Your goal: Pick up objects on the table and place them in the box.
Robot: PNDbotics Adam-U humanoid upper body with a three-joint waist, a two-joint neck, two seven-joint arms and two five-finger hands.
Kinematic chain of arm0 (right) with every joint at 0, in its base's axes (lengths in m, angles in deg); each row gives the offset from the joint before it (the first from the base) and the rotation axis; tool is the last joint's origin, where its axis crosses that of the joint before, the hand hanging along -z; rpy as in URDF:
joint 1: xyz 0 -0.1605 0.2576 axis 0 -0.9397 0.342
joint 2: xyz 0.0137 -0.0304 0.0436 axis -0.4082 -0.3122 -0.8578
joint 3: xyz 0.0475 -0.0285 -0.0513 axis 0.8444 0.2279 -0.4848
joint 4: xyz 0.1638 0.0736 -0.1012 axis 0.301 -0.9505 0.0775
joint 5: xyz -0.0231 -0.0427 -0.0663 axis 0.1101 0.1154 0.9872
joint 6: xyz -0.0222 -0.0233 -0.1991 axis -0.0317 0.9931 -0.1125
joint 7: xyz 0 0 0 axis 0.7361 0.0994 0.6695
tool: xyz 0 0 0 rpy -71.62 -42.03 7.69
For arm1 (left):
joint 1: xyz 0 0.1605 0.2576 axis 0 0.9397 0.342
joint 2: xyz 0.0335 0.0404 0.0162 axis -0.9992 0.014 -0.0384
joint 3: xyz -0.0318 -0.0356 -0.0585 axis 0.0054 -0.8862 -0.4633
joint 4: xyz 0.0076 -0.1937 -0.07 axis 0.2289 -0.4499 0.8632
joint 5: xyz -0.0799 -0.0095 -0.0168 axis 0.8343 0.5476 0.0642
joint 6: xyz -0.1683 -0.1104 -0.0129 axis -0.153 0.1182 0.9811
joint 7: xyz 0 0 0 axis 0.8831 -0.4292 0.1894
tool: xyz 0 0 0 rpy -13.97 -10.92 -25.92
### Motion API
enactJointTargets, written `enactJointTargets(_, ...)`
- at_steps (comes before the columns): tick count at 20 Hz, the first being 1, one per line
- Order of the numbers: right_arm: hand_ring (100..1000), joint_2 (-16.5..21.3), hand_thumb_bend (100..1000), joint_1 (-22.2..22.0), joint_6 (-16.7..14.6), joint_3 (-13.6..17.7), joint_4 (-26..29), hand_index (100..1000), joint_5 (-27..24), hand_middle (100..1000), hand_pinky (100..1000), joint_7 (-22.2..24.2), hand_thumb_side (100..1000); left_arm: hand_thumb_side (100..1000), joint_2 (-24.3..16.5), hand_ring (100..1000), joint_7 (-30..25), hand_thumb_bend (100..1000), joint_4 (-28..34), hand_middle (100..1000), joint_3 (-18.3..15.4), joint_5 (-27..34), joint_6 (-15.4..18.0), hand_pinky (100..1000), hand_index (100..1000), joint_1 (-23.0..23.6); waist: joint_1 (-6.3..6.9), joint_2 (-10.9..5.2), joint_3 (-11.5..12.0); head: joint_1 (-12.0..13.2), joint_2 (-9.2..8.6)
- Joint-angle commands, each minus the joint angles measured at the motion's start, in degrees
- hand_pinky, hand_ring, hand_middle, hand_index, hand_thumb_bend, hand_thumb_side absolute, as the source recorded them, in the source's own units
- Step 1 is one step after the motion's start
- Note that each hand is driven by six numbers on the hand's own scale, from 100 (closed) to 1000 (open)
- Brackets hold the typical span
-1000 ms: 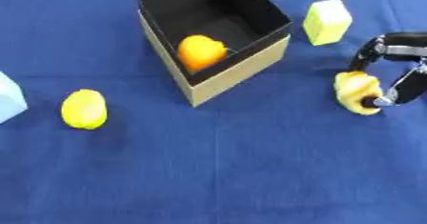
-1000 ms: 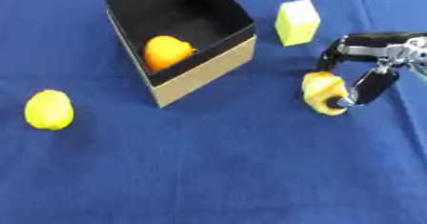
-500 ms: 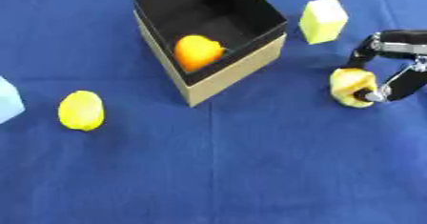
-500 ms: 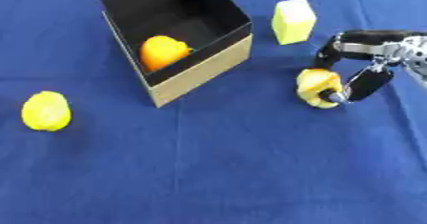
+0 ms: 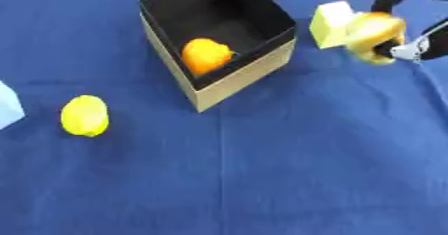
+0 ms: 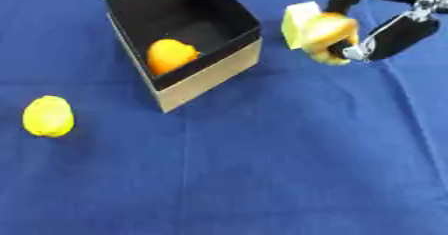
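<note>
my right hand (image 6: 385, 26) is curled round a yellow-orange piece (image 6: 328, 36), raised off the desk (image 6: 262, 179) beside the pale yellow block (image 6: 296, 21), so it can clear the box (image 6: 206, 81) wall. an orange fruit (image 6: 169, 55) already sits inside. a lemon (image 6: 47, 116) waits well left (a pale blue block (image 5: 7, 108) too). left hand unseen.

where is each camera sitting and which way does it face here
Left eye view: in the robot's head, looking down at the blue table; only the right hand shows, at the upper right, curled round a yellowish object.
Right eye view: beside it, facing the same way, the scene sitting further left.
Both share the box with an orange fruit inside, a yellow block and a lemon.
</note>
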Motion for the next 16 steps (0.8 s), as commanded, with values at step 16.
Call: enactJointTargets(16, 748, -14.89, 341, 17.47, -2.58, -3.9, -17.88, 706, 8.84, 607, 812, 0.66, 100, 654, -3.2, 715, -1.31, 270, 1.06, 646, 0.73, 0.18, 0.79, 745, 828, -2.76, -3.79, 1.5, 7.54, -5.76, -3.75)
